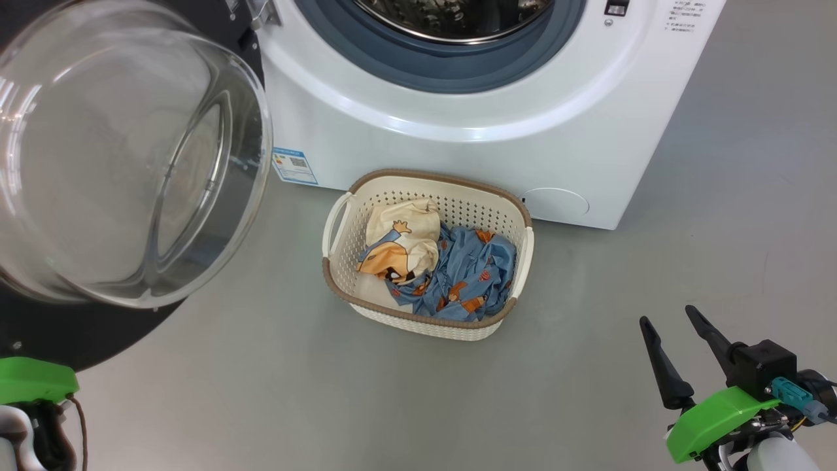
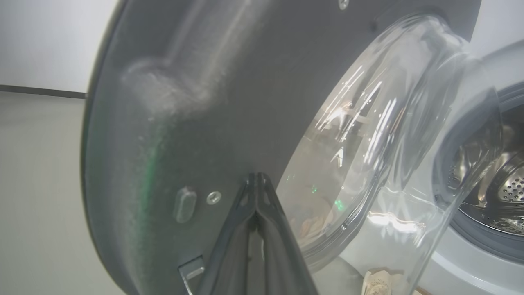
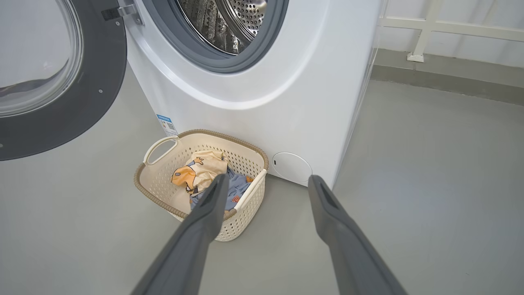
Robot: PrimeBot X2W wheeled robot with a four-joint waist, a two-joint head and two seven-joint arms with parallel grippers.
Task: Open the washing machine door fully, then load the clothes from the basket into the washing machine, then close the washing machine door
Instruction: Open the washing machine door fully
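The washing machine door (image 1: 118, 163) stood open, clothes (image 1: 444, 261) sat unloaded in the basket (image 1: 425, 320) before the washing machine (image 1: 523, 131); left hand (image 2: 257, 180) clenched empty, right hand (image 1: 667, 315) released; loading and closing were left.

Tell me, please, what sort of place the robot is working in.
Probably a laundry corner, perhaps in a test room: a white front-loading washing machine with its door standing open, a basket of clothes before it, and a plain grey floor.

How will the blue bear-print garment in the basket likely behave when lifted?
Likely floppy: the blue garment lies crumpled in folds, so it should drape. The cream garment lies against it and may drag along.
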